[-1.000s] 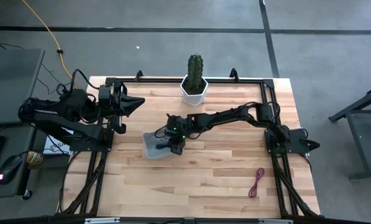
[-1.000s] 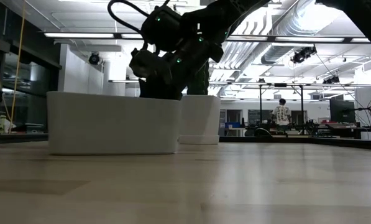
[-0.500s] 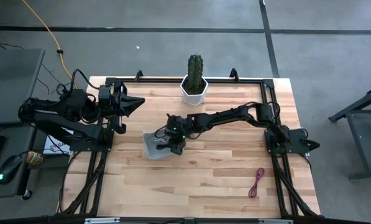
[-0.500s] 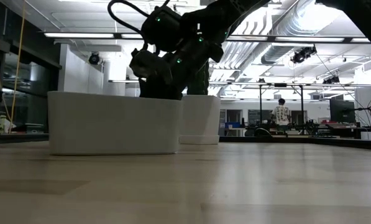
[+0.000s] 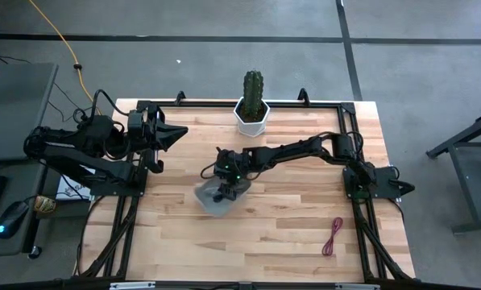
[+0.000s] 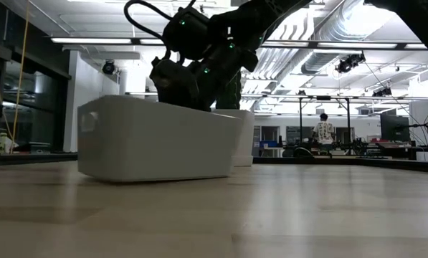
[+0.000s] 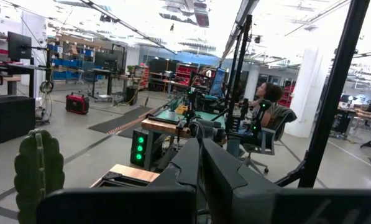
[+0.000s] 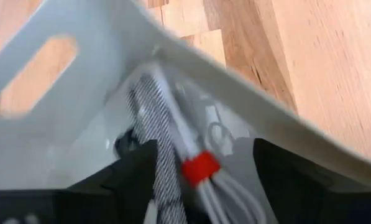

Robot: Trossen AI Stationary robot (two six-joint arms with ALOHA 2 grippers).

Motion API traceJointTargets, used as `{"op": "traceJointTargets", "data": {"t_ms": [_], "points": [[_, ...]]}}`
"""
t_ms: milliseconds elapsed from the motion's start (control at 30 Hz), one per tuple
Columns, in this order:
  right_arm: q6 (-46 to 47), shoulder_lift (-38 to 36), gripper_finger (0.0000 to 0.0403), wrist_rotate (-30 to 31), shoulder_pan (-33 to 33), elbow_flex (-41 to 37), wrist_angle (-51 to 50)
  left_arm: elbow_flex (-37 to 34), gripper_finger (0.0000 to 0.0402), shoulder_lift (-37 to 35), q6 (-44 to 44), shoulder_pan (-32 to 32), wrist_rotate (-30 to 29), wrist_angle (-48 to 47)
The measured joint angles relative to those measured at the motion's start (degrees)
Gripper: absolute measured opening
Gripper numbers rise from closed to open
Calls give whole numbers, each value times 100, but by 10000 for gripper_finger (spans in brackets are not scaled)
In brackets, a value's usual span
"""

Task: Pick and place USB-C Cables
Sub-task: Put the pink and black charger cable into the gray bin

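1. White plastic bin point(image 5: 210, 199) sat near the middle of the wooden table point(image 5: 288, 234), turned at an angle, and in the low view one end looked lifted off the wood, so it appeared tilted.
2. The right gripper point(image 5: 228, 188) reached down inside the bin; its fingers point(image 8: 132, 171) were spread, with cables lying between them and nothing visibly clamped.
3. Inside the bin lay a white cable bundle with a red band point(image 8: 201, 169), a grey braided cable point(image 8: 153, 118) beside it, and something black point(image 8: 124, 144) under them that was probably the black cable, though it was too hidden to be sure.
4. The dark red cable point(image 5: 333, 236) lay on the table near the right edge, well apart from the bin.
5. The left gripper point(image 5: 176, 131) waited near the table's far left corner, away from the bin; its fingers were closed.
6. Judgement: most of the task looked done, with at least two, likely three, cables in the bin; the dark red cable remained to be picked and placed.
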Motion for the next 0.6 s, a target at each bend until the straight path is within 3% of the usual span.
{"op": "traceJointTargets", "data": {"t_ms": [167, 600], "points": [[-31, 0, 286, 17, 0, 0, -9, 0, 0, 0, 0, 0, 0, 0], [-5, -23, 288, -20, 0, -2, -56, 0, 0, -2, 2, 2, 0, -2]]}}
